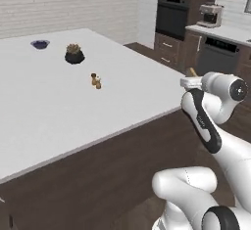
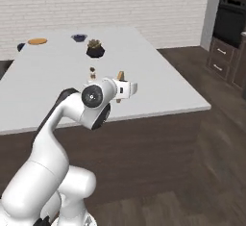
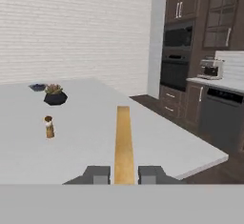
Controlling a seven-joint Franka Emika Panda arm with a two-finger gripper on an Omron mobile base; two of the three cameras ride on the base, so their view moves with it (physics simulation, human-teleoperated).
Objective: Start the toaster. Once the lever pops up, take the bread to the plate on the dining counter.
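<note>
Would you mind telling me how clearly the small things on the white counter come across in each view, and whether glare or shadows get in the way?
Left base view: even flat light, no glare; the potted plant and bowl are soft but readable. Right base view: the plate is a small coarse patch. Hand view: the bread is seen edge-on, a thin strip between the jaws; the pepper mill looks blurry.

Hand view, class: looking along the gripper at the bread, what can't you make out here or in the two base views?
- Bread: seen edge-on in the hand view, so its face and toasting are hidden; its lower end is cut off between the gripper fingers.
- Bread in the left base view: mostly hidden behind the arm's wrist.
- Plate: too small and far in the right base view to tell whether anything lies on it.
- Dining counter: its left part is cut off by the left base view's edge.
</note>
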